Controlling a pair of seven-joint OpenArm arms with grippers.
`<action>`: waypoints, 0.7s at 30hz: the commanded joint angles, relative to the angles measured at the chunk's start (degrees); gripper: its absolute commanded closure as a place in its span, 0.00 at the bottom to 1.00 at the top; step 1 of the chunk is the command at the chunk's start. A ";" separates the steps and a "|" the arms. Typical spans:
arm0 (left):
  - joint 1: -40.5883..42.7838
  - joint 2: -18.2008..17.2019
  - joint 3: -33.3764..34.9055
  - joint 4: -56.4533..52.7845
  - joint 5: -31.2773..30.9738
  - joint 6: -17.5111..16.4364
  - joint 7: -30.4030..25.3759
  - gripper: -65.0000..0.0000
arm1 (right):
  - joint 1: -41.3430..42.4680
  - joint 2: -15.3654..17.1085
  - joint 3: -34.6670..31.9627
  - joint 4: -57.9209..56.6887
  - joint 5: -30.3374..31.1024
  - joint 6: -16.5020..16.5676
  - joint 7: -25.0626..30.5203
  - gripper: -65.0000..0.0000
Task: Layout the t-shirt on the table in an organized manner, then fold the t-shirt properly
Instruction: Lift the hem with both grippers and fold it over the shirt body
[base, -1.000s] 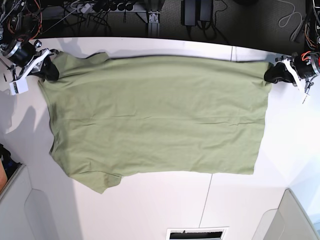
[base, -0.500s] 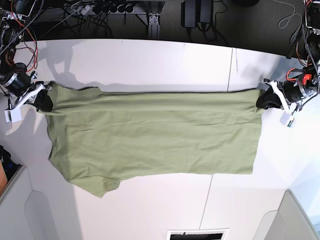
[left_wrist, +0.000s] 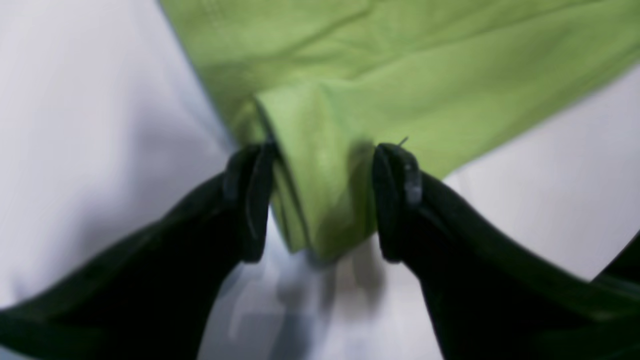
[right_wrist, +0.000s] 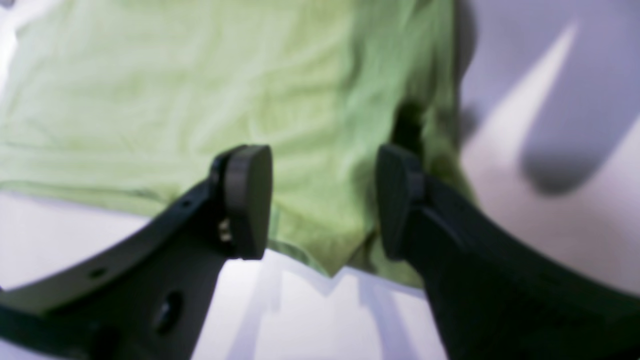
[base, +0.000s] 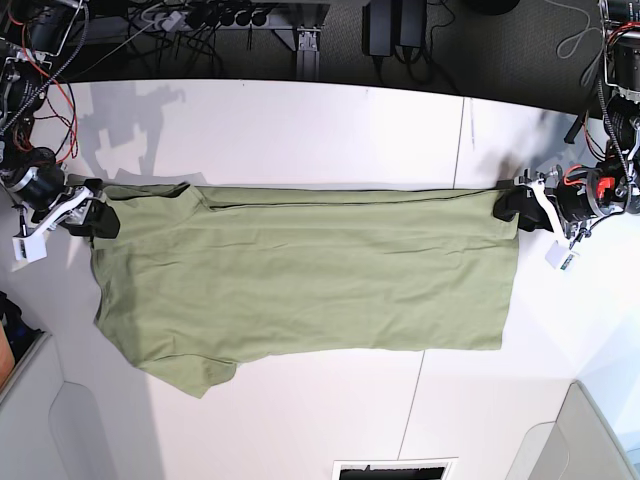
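The olive-green t-shirt lies spread across the white table, its far part folded over toward the front so the far edge is a straight fold. My left gripper is at the fold's right end. In the left wrist view it is open, with a doubled corner of the shirt lying between its fingers. My right gripper is at the fold's left end. In the right wrist view it is open just over the shirt's edge.
Cables and power strips lie beyond the table's far edge. Grey panels stand at the front left corner and the front right corner. A dark slot sits at the front edge. A sleeve sticks out at the shirt's front left.
Both grippers have moved toward the front, bringing the shirt's far edge with them. The folded-over band has grown and the shirt looks narrower front to back.
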 joint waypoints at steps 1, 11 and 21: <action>-0.74 -1.38 -1.55 0.74 -2.82 -0.32 0.35 0.47 | 0.09 1.29 2.03 2.43 1.07 0.20 0.92 0.50; 5.86 -1.57 -15.41 0.74 -10.54 -0.32 0.98 0.47 | -7.96 1.29 13.97 4.11 -1.86 -0.26 3.17 0.50; 6.69 4.00 -15.28 0.04 -3.85 -0.32 -4.24 0.41 | -5.86 1.27 11.43 -8.74 -2.47 -0.24 9.75 0.50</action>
